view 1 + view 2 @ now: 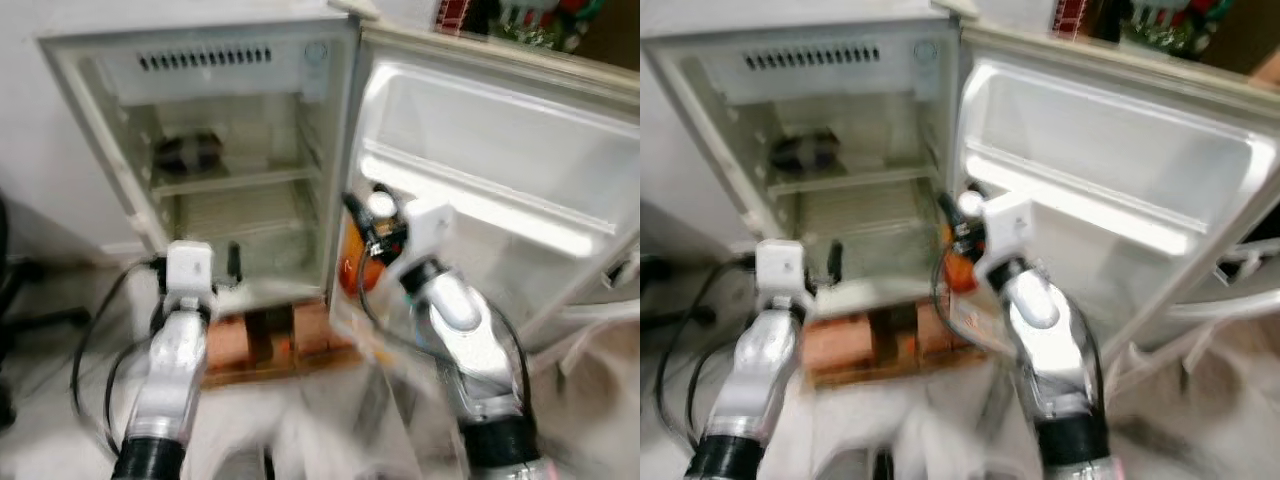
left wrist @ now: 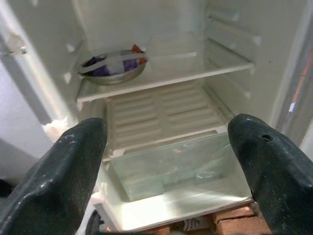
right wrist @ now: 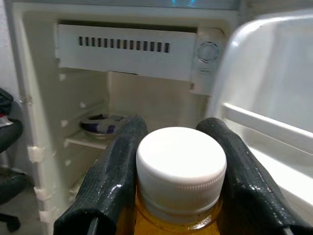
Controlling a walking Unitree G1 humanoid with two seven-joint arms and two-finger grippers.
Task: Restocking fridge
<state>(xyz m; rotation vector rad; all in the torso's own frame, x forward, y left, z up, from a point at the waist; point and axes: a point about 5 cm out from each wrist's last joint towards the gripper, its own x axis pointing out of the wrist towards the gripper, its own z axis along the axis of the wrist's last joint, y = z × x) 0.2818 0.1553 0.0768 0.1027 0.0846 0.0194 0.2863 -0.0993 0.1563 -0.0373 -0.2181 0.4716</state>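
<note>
Two grippers at the open fridge

The right gripper (image 3: pixel 171 161) clamped a bottle (image 3: pixel 178 196) of orange liquid by its neck, just under the white cap (image 3: pixel 181 166), ahead of the open door (image 1: pixel 500 170). The left gripper (image 2: pixel 166 166) was spread wide before the fridge (image 1: pixel 220 170). Beyond it, on the upper shelf (image 2: pixel 166 78), sat what looked like a metal bowl (image 2: pixel 112 66).

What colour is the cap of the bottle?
White; the cap shows best in the right wrist view.
</note>
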